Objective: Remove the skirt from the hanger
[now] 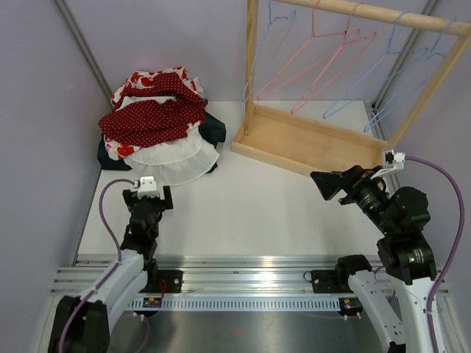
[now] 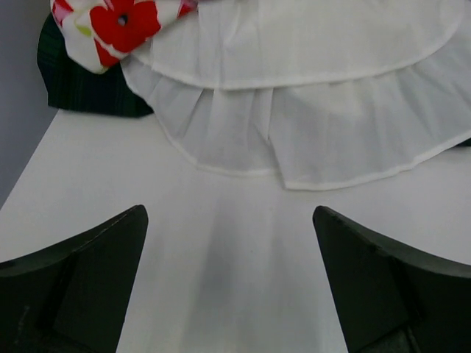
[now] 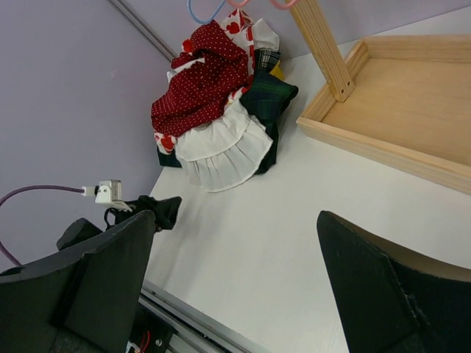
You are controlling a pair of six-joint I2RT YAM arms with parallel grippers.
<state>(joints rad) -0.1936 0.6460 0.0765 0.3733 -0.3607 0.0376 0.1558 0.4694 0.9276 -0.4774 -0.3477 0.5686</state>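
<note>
Several skirts lie in a pile (image 1: 158, 121) at the table's far left: a red dotted skirt (image 1: 151, 118) on top, a white ruffled skirt (image 1: 180, 162) in front, a dark green one under them. The white ruffle (image 2: 309, 110) fills the top of the left wrist view. Empty pink and blue hangers (image 1: 324, 51) hang on the wooden rack (image 1: 309, 136) at the far right. No skirt hangs on any of them. My left gripper (image 1: 151, 197) is open and empty, just short of the white ruffle. My right gripper (image 1: 331, 184) is open and empty, above the table near the rack's base.
The rack's wooden base tray (image 3: 397, 110) takes up the far right of the table. Purple walls close in the left and back. A metal rail (image 1: 243, 268) runs along the near edge. The pile also shows in the right wrist view (image 3: 217, 110).
</note>
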